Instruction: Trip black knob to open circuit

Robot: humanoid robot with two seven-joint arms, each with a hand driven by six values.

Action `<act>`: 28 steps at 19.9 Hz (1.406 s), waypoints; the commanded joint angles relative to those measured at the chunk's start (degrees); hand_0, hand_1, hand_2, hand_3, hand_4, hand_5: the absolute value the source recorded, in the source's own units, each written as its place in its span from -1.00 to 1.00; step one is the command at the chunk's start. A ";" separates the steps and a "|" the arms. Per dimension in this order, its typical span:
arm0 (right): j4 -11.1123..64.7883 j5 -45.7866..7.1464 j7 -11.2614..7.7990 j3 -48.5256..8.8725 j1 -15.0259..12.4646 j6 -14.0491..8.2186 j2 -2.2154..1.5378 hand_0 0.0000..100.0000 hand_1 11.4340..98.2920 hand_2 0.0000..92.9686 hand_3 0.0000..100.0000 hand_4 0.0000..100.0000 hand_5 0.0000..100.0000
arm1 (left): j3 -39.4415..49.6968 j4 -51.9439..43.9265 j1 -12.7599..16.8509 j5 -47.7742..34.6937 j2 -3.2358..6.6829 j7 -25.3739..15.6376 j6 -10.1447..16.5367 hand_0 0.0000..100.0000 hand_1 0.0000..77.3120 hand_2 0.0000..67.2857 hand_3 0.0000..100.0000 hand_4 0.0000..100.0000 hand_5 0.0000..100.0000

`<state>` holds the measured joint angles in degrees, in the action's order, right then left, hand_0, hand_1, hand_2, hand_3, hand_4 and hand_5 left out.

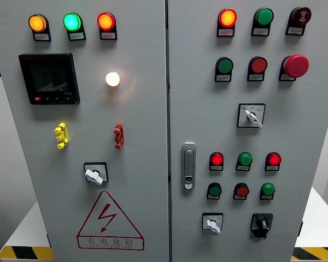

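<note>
A grey electrical cabinet (142, 109) fills the head view, split by a vertical seam into a left door and a right door. It stands on a white base edged with yellow-and-black hazard striping (24, 252) at the lower corners, with pale wall to either side.

On the left door, three lit indicator lamps run across the top: amber (37, 23), green (72, 22) and red-orange (106, 21). Below them sit a black digital meter (49, 78) with a dark screen and a glowing white lamp (112, 79). Lower down are a yellow terminal (61, 135) and a red terminal (118, 135), then a selector switch with a white handle (94, 174), and a red-outlined triangular high-voltage warning sign (109, 221).

The right door carries a chrome latch handle (188, 165) by the seam. At the top are a lit red-orange lamp (227, 18), a green button (264, 16) and a dark red key-like control (300, 16); beneath them a green button, a red button and a red mushroom emergency stop (296, 65). A white-handled rotary switch (251, 115) sits mid-door, with two rows of small red and green lamps and buttons below it.

The black knob (261, 222) is at the lower right of the right door, just beside another white-handled selector (212, 222) on its left, with its pointer turned down and to the left.

Neither hand nor arm shows anywhere in the view, so the state of the hands cannot be told.
</note>
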<state>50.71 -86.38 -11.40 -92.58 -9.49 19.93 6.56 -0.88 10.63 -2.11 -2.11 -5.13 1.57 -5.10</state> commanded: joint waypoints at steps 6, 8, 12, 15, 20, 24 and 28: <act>19.23 0.07 1.90 1.00 -1.15 0.20 0.21 0.54 -0.29 -1.00 -0.56 -0.75 -0.45 | 0.00 0.00 0.00 0.00 -0.05 0.01 0.00 -1.00 -1.00 -0.42 -0.48 -0.80 -0.83; 22.92 0.33 2.35 0.82 -1.24 0.20 0.29 0.55 -0.29 -1.00 -0.49 -0.67 -0.40 | 0.00 0.00 -0.09 0.00 0.03 0.01 0.00 -1.00 -1.00 -0.42 -0.48 -0.80 -0.83; 29.08 0.68 2.35 0.47 -1.24 -0.24 0.29 0.55 -0.28 -1.00 -0.32 -0.41 -0.21 | 0.00 0.00 0.00 0.00 -0.05 0.01 0.00 -1.00 -1.00 -0.42 -0.48 -0.80 -0.83; 32.07 1.12 2.35 0.91 -0.89 -1.73 0.29 0.55 -0.27 -1.00 -0.15 -0.19 -0.07 | 0.00 0.00 0.00 0.00 0.03 0.01 0.00 -1.00 -1.00 -0.42 -0.48 -0.80 -0.83; 33.14 1.56 2.17 1.17 1.05 -4.99 0.29 0.57 -0.21 -1.00 0.34 0.28 0.32 | 0.00 0.00 0.00 0.00 0.04 0.01 0.00 -1.00 -1.00 -0.42 -0.48 -0.80 -0.83; 33.05 1.56 2.17 1.17 4.12 -7.78 0.29 0.61 -0.20 -1.00 0.60 0.45 0.55 | 0.00 0.00 0.00 0.00 0.04 0.01 0.00 -1.00 -1.00 -0.42 -0.48 -0.80 -0.83; 32.61 1.56 2.52 1.26 6.85 -10.26 0.64 0.63 -0.15 -1.00 0.66 0.53 0.77 | 0.00 0.00 -0.09 0.00 0.04 0.01 0.00 -1.00 -1.00 -0.42 -0.48 -0.80 -0.83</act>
<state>83.44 -84.81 -9.03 -91.39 -3.38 10.09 7.12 -0.88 10.63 -2.13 -2.11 -5.10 1.58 -5.10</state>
